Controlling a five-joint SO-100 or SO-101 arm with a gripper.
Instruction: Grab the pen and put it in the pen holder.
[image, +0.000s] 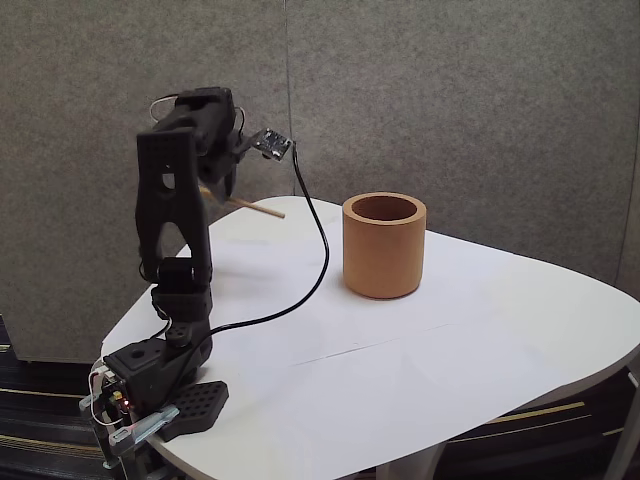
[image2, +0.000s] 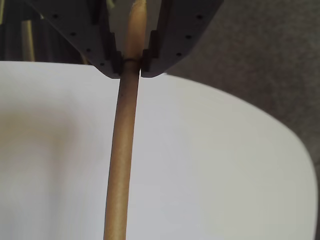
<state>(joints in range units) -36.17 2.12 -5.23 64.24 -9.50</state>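
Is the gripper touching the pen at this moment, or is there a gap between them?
Touching. In the wrist view the gripper has both fingertips pressed against the pen, with no gap on either side. The pen hangs above the white table.

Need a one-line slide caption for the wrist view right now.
Gripper jaws clamped on the pen, held above the white table.

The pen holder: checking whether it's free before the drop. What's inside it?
The pen holder shows only its bare upper inner wall in the fixed view; its bottom is hidden. The pen is clamped in the gripper.
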